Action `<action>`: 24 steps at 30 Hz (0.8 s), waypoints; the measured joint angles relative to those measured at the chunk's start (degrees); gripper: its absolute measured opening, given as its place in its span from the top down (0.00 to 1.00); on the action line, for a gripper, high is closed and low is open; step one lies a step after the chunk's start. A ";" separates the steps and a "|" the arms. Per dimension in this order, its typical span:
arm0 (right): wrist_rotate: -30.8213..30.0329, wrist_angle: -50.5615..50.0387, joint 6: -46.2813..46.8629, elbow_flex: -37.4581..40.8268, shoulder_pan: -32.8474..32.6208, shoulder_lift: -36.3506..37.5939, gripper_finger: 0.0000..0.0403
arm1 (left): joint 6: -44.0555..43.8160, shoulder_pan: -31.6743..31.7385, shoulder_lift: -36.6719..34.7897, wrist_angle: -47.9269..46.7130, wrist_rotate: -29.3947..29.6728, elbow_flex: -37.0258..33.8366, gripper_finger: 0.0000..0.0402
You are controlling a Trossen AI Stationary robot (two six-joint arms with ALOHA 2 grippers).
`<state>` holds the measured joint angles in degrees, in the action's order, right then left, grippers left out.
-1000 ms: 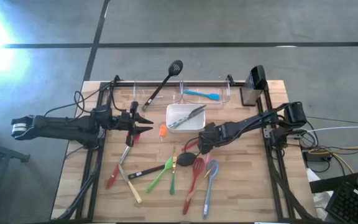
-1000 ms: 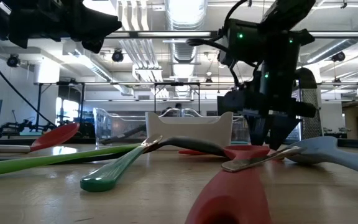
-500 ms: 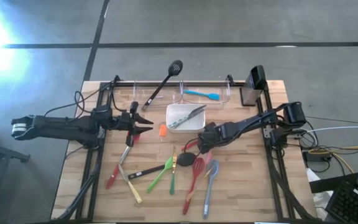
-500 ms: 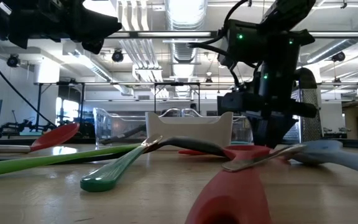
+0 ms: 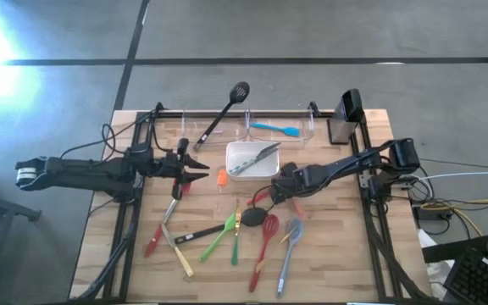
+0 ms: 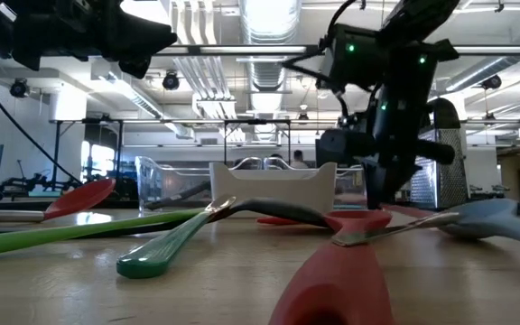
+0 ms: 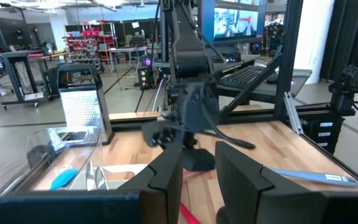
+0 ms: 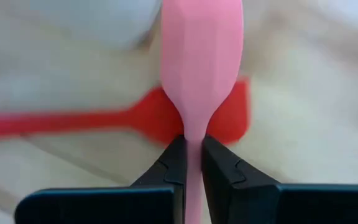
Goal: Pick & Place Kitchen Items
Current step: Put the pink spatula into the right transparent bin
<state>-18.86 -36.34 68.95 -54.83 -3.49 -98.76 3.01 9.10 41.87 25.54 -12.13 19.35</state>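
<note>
Right wrist view shows the right gripper clamped on a pink spoon's thin neck above a red spatula; so narrow a pinch could let it swivel or slip once lifted, while the left gripper hovers part-open at the table's left.

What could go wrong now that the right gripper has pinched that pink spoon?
The right gripper pinches only the pink spoon's thin neck, so it could swivel or slip when lifted. A red spatula lies right beneath and the grey spoon close by; either might get dragged along.
</note>
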 joint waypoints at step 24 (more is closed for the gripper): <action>-18.54 -8.52 -7.41 -0.15 -0.08 22.47 0.97 | 0.00 0.02 0.35 -0.70 0.00 0.00 0.75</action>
<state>-37.39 -44.86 61.55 -54.98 -3.57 -76.29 3.01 9.13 42.22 24.84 -12.13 19.35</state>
